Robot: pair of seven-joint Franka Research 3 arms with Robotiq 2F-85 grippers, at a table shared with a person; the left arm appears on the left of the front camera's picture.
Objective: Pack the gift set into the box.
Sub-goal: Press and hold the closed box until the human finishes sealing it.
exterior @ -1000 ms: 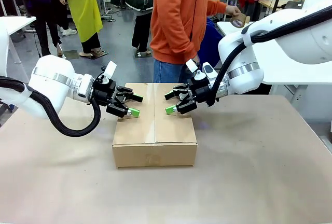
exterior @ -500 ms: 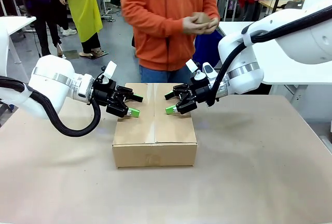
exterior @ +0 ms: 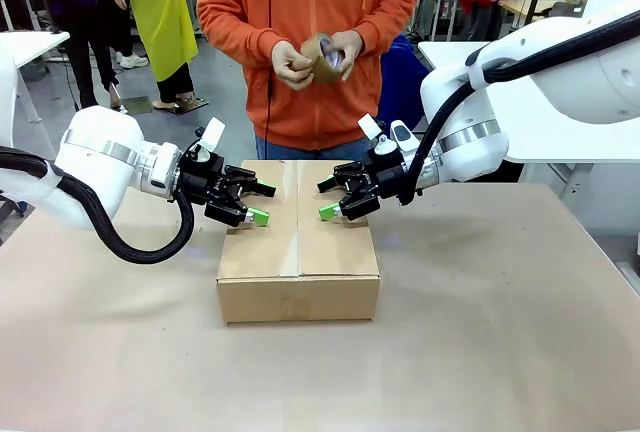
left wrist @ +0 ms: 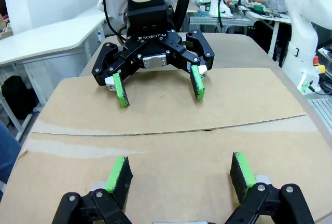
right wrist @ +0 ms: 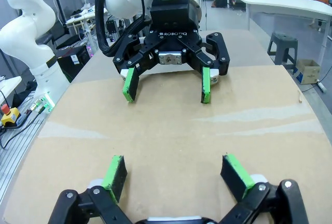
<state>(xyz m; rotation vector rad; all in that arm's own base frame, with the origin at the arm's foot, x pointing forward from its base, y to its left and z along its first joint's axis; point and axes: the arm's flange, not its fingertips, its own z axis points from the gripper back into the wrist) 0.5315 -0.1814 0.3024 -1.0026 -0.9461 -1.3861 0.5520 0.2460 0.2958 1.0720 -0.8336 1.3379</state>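
**Both grippers spread over the closed box**

The box sits mid-table, top flaps folded flat and meeting at a centre seam. The gift set cannot be seen with the flaps down.

Left gripper: over the box's left flap, fingers spread apart, nothing between them. In the left wrist view its green pads sit just above the cardboard; whether they touch it cannot be told.

Right gripper: over the right flap, facing the left gripper across the seam, fingers likewise spread, holding nothing. Seen head-on in the left wrist view.

The two grippers are near each other, apart.

Person in an orange hoodie stands at the far side. Both hands together at chest height around a brown tape roll.
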